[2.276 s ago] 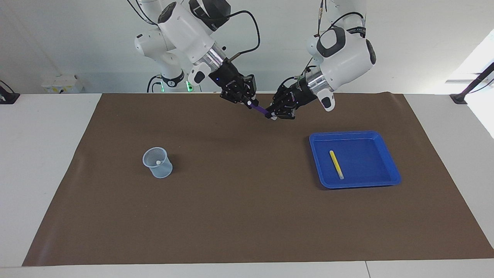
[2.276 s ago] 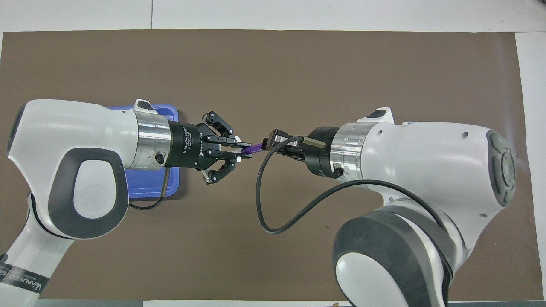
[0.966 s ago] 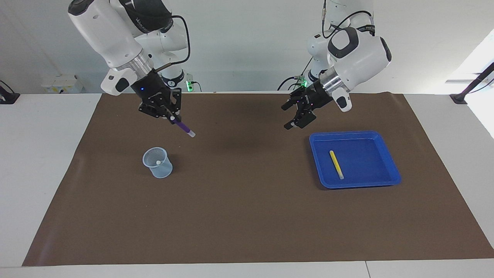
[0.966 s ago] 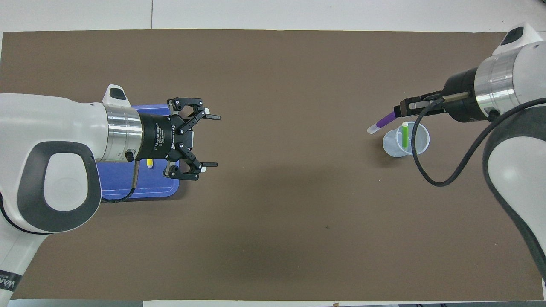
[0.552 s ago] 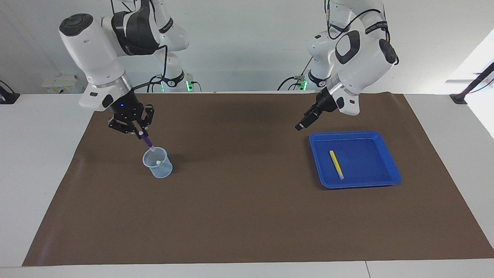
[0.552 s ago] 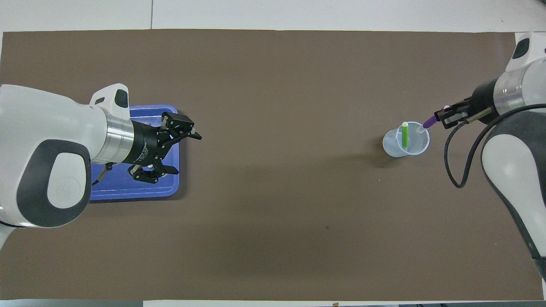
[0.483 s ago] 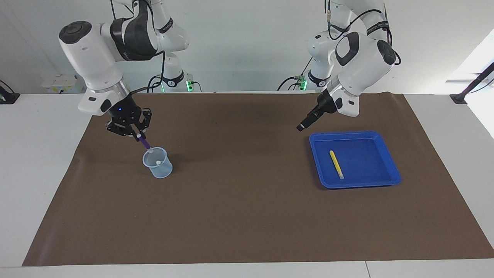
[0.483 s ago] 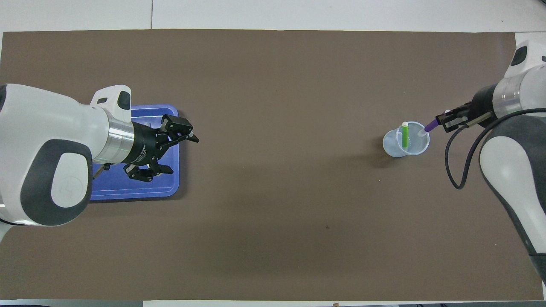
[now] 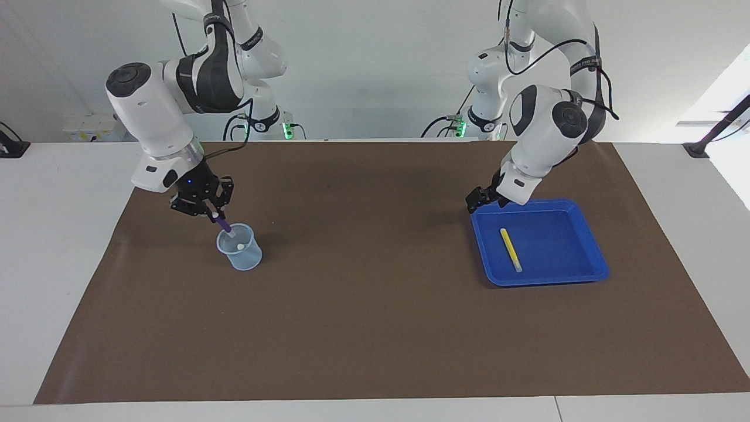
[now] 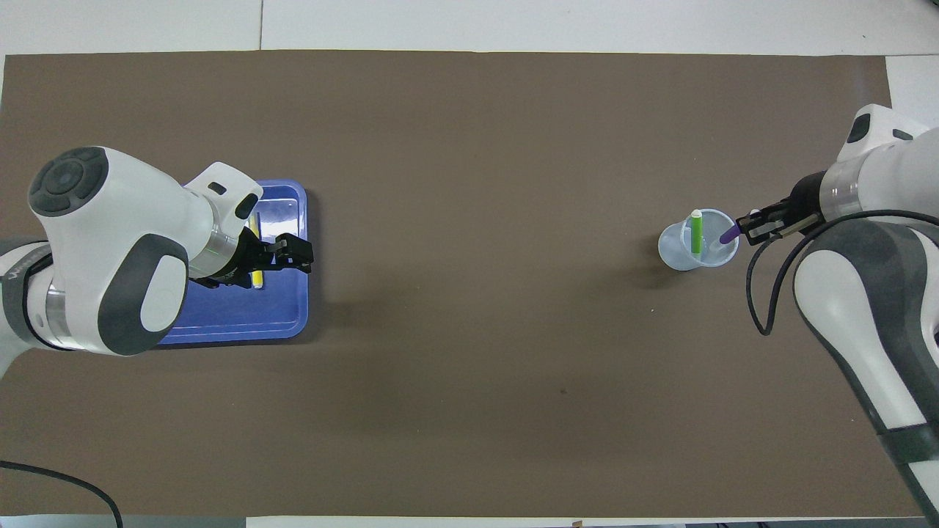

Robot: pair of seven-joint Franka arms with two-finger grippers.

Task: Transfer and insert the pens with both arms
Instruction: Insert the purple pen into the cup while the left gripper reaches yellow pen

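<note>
- Insert step: right gripper (image 9: 215, 218), at left of the facing view, grips the purple pen (image 9: 222, 224), its tip inside the cup (image 9: 240, 248) beside the green pen (image 10: 696, 231).
- Next: release the purple pen.
- Left gripper (image 9: 479, 199), wide open, hangs over the tray (image 9: 586, 275) corner at right; the yellow pen (image 9: 510, 249) lies there.

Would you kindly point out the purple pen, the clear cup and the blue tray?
slim purple marker pen (image 9: 222, 224), facing view, barrel.
clear plastic cup (image 9: 246, 258), facing view, outer wall.
square blue plastic tray (image 9: 562, 243), facing view, bare floor.
</note>
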